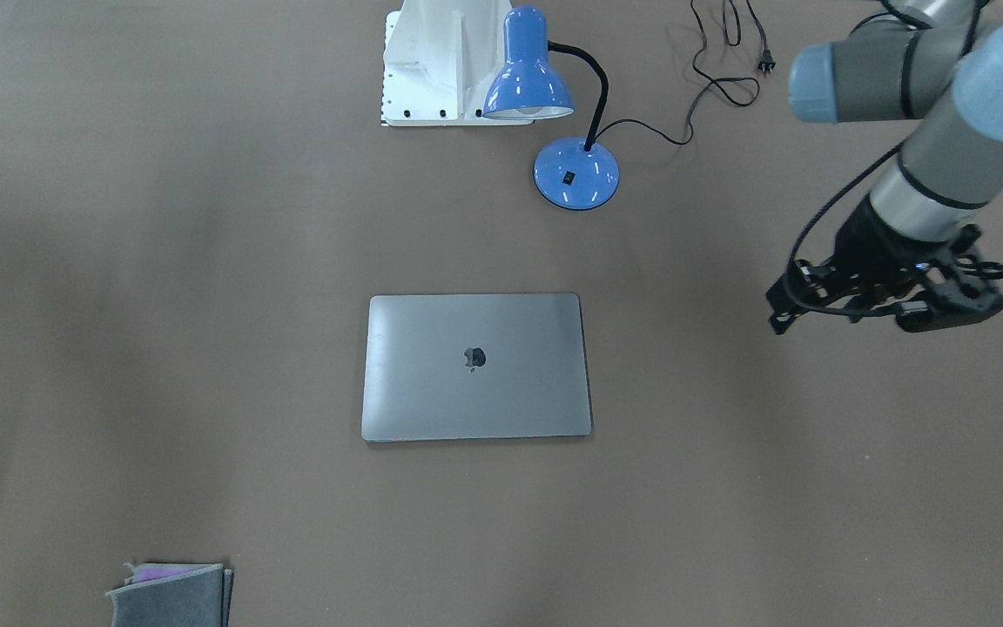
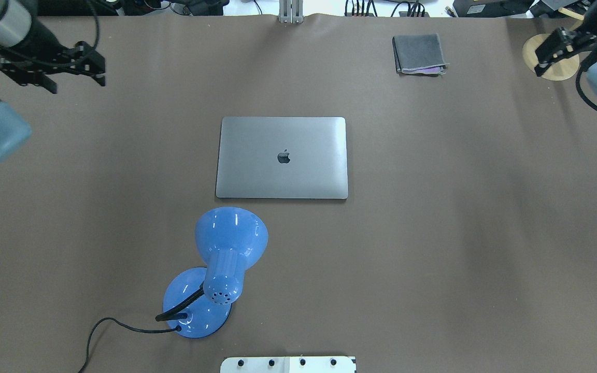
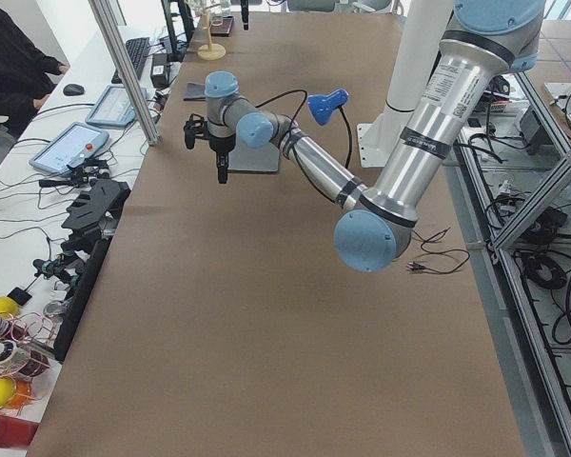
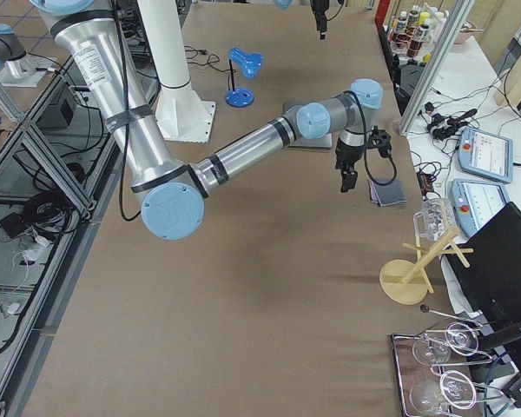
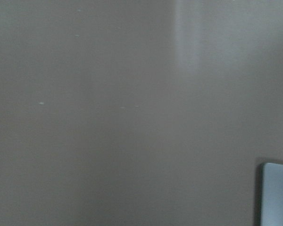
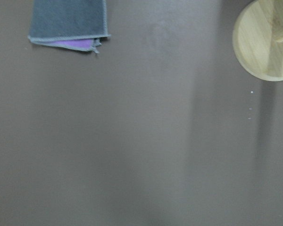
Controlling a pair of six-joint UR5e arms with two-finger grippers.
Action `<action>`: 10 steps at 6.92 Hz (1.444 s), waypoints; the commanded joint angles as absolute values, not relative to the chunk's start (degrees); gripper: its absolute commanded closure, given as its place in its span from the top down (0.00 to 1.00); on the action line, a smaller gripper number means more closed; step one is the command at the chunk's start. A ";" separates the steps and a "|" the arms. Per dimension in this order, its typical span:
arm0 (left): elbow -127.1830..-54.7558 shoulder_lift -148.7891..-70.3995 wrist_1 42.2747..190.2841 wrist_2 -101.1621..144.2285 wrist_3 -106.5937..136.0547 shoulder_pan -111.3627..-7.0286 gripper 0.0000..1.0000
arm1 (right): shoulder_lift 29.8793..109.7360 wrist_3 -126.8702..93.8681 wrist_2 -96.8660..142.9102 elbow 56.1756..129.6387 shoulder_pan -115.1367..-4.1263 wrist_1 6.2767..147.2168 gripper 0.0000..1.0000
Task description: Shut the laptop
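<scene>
Slim space-grey metal laptop (image 2: 282, 158) already lies flat, lid down, so it looks done. It's between left pincer (image 2: 52, 68) and right pincer (image 2: 556, 50), well apart from both. The left one is open; can't tell whether the right one is.

One slim space-grey metal laptop (image 2: 282, 157), rounded corners. Lid fully shut and lying flat, dark apple logo at its centre facing up. Rests square on the brown worktop (image 2: 433, 233), near its middle.
</scene>
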State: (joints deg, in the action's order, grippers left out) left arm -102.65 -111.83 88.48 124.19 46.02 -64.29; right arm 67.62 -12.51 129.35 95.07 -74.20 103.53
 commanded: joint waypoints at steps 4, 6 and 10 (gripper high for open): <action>-96.26 -96.26 86.83 124.80 9.00 -84.61 0.98 | 77.42 2.63 130.42 89.83 -84.01 103.18 1.00; -91.78 -95.71 86.92 132.85 4.86 -88.23 0.98 | 80.32 6.48 133.24 89.82 -86.39 103.18 1.00; -86.31 -95.19 88.68 132.98 0.09 -89.12 0.98 | 82.00 7.65 134.47 89.39 -87.80 103.18 1.00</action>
State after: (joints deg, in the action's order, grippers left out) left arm -86.77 -95.21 88.36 132.89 0.48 -89.02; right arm 81.54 7.61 134.14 89.55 -87.64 103.18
